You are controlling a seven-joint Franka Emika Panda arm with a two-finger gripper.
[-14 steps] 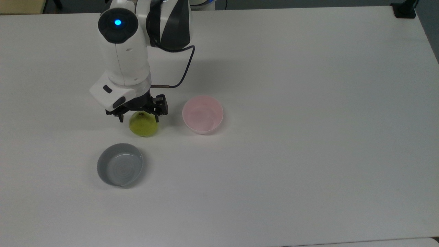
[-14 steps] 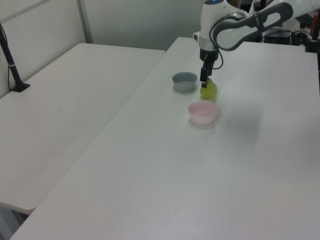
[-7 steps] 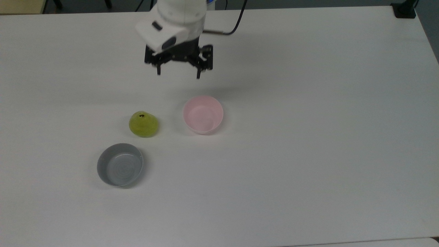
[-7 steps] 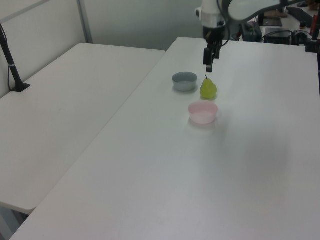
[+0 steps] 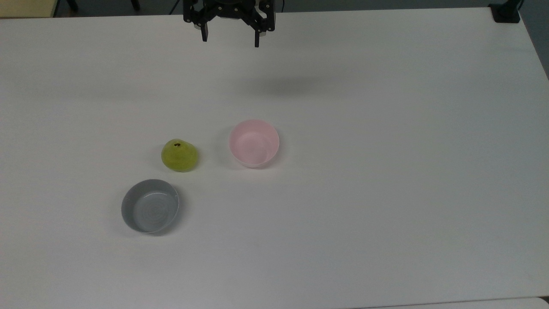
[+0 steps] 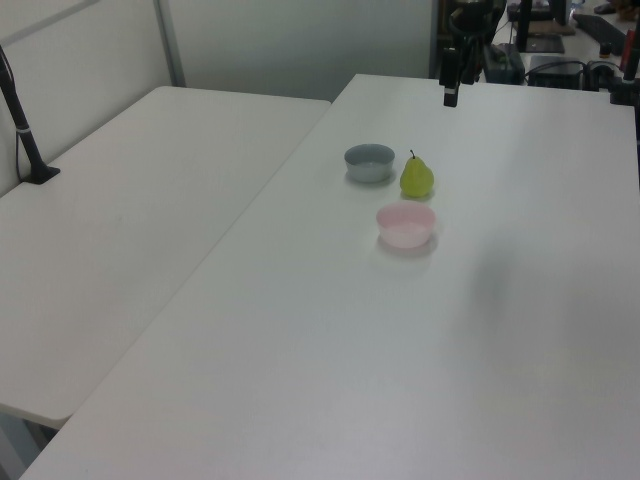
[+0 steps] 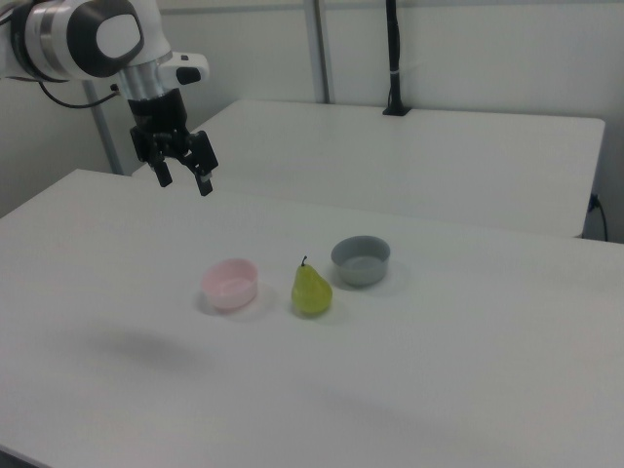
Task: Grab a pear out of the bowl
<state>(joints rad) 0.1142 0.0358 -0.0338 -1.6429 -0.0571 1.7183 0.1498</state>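
Standing upright on the worktop point(image 5: 386, 193) between the bowl point(image 5: 254, 143) and a grey bowl point(image 5: 149, 206), the pear point(image 5: 179, 155) is untouched; the gripper point(image 5: 230, 40), fingers spread wide and empty, hangs above the far edge.

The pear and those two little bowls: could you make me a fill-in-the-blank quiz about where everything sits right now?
1. The pear stands upright on the ____, not inside either bowl.
2. The bowl on the top view's right of the pear is pale ____ and empty.
3. The other bowl is ____ in colour.
4. The gripper hangs above the table with its fingers ____, holding nothing.

Missing words: table; pink; grey; open
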